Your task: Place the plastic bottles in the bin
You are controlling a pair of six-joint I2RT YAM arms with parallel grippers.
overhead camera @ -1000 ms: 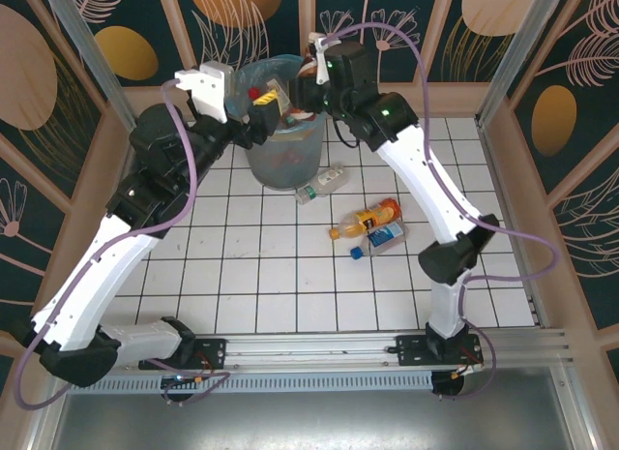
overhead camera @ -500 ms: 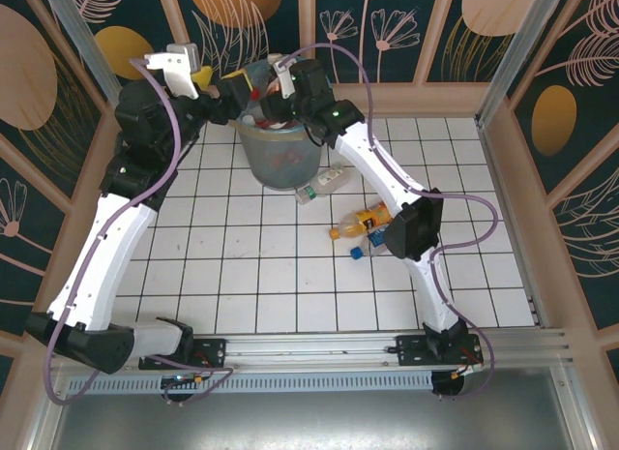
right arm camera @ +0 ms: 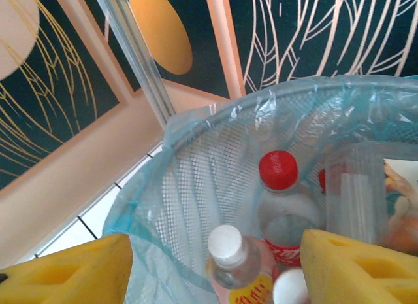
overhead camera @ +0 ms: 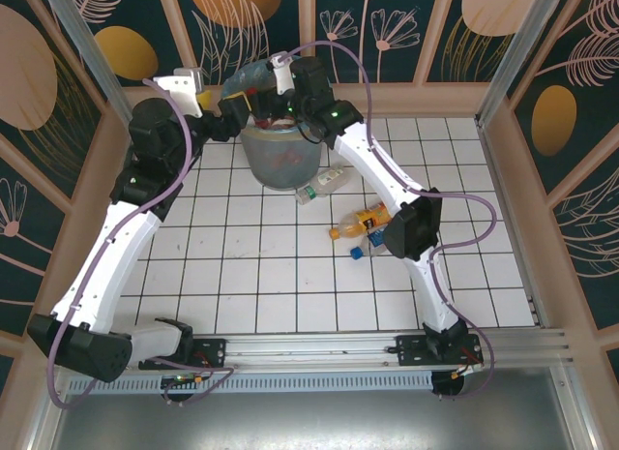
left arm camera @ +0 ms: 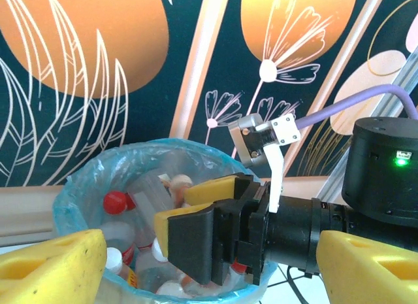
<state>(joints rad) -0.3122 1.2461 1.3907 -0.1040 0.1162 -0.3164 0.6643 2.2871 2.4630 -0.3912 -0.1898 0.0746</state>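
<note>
Left gripper (left arm camera: 212, 268) and right gripper (right arm camera: 215, 265), both spread, crowd above the bin (overhead camera: 280, 165) by the counter's (overhead camera: 290, 276) far edge; they could collide or snag its bag (right arm camera: 196, 121)

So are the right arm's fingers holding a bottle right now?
No, the right fingers are spread wide with nothing between them, above the plastic bottles in the bin.

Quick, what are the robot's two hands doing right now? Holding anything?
Left gripper: open, holding nothing.
Right gripper: open, holding nothing, over the round grey bag-lined bin.
</note>
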